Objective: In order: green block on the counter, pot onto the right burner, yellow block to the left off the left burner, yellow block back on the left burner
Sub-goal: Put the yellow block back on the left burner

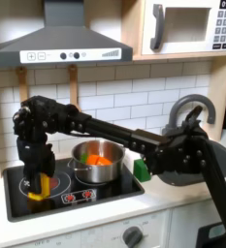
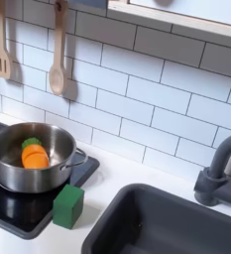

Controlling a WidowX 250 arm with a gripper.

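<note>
In the first exterior view my gripper (image 1: 37,182) points down over the left burner, with its fingers closed around the yellow block (image 1: 45,184), which sits at or just above the burner. The silver pot (image 1: 95,161), with an orange and green toy carrot inside, stands on the right burner of the black cooktop (image 1: 85,201); the second exterior view shows the same pot (image 2: 30,159). The green block (image 1: 141,170) rests upright at the cooktop's right edge on the cream counter (image 1: 173,199). In the second exterior view the green block (image 2: 68,205) is apart from the pot.
My arm stretches across from the first exterior view's right, passing above the pot. A dark sink (image 2: 167,223) and grey faucet (image 2: 221,174) lie right of the green block. Wooden utensils (image 2: 57,60) hang on the tiled wall. A microwave (image 1: 187,24) is overhead.
</note>
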